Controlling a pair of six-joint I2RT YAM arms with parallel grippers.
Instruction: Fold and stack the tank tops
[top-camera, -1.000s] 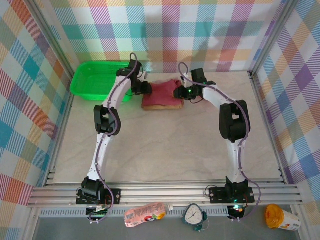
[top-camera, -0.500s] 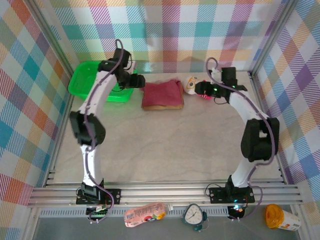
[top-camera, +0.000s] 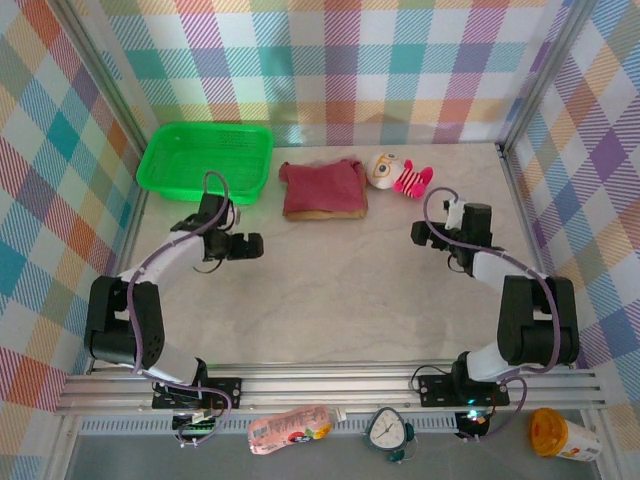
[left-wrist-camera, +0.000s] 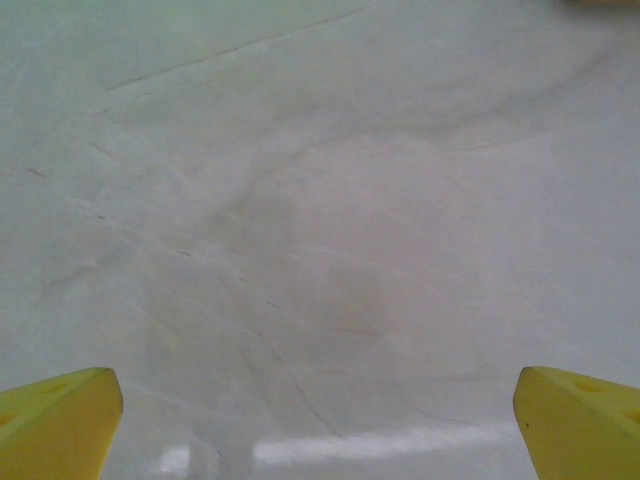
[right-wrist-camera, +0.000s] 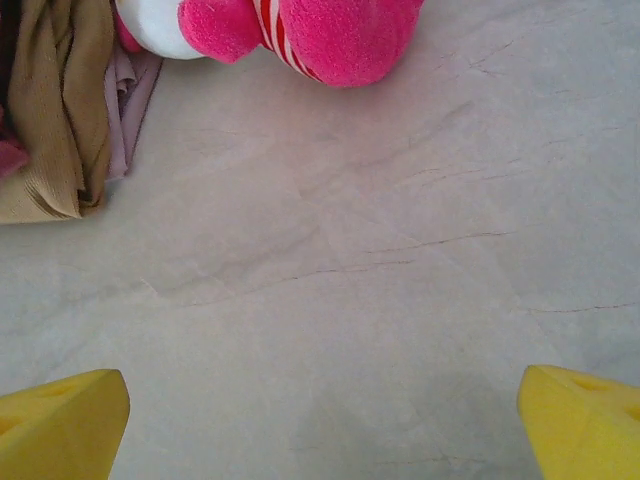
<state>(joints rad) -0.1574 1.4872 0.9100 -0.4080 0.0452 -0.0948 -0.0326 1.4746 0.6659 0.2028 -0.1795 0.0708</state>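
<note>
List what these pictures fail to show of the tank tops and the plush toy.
Top view: the maroon tank top covers the others; just an edge of the tan tank top shows.
Right wrist view: the left edge cuts off the tan one and the mauve tank top; the top edge cuts off the plush toy.

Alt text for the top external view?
A folded stack of tank tops, maroon on top, lies at the far side of the table, between a green basket to the left and a striped plush toy to the right. The left gripper and right gripper hover over bare table nearer the bases, clear of the stack.
</note>
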